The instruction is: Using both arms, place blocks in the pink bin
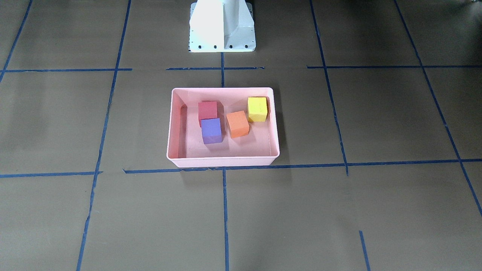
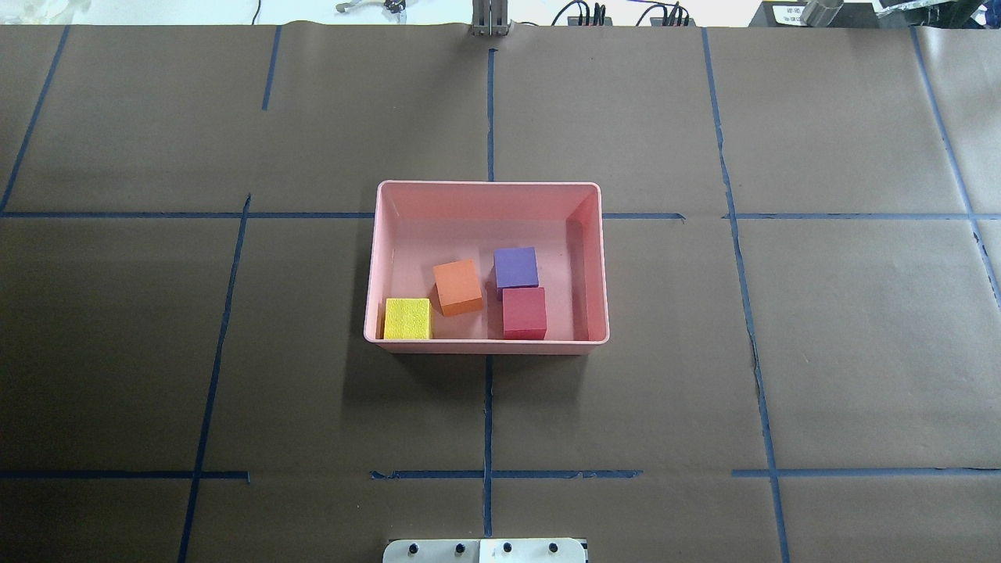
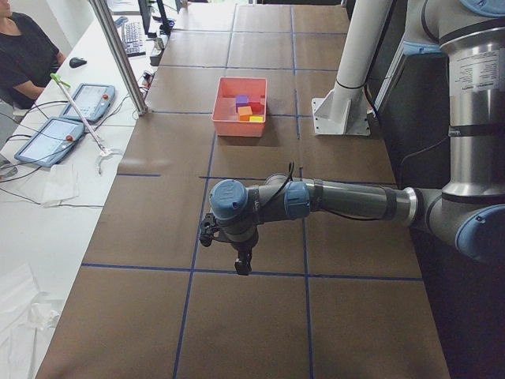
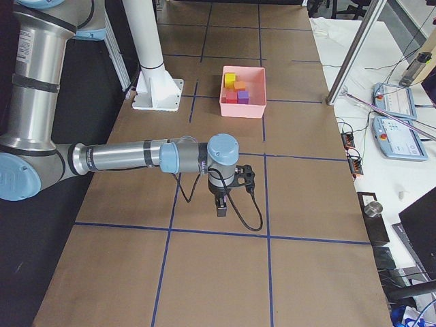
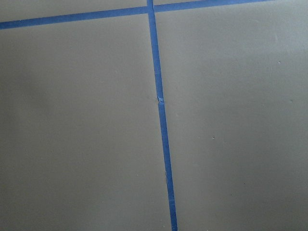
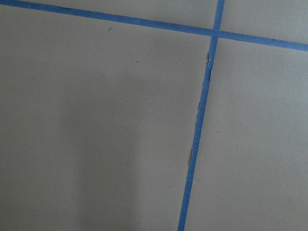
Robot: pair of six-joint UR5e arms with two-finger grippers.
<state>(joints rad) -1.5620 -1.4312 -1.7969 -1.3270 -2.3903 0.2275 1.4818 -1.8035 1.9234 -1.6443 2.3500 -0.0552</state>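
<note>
The pink bin (image 1: 222, 162) (image 2: 485, 188) sits at the middle of the brown table. All four blocks lie inside it: red (image 1: 208, 110) (image 2: 523, 312), purple (image 1: 211, 130) (image 2: 516, 267), orange (image 1: 237, 124) (image 2: 457, 286) and yellow-green (image 1: 257, 109) (image 2: 407, 318). Red and purple touch. My left gripper (image 3: 243, 264) shows only in the exterior left view, far from the bin (image 3: 238, 124), pointing down over bare table. My right gripper (image 4: 221, 204) shows only in the exterior right view, likewise far from the bin (image 4: 242, 109). Both are open.
The white pedestal base (image 1: 222, 26) (image 2: 485, 550) stands behind the bin on the robot's side. Blue tape lines (image 5: 161, 125) cross the table. An operator (image 3: 24, 55), tablets (image 3: 87, 101) and a metal post (image 3: 118, 55) are beyond the table's far edge.
</note>
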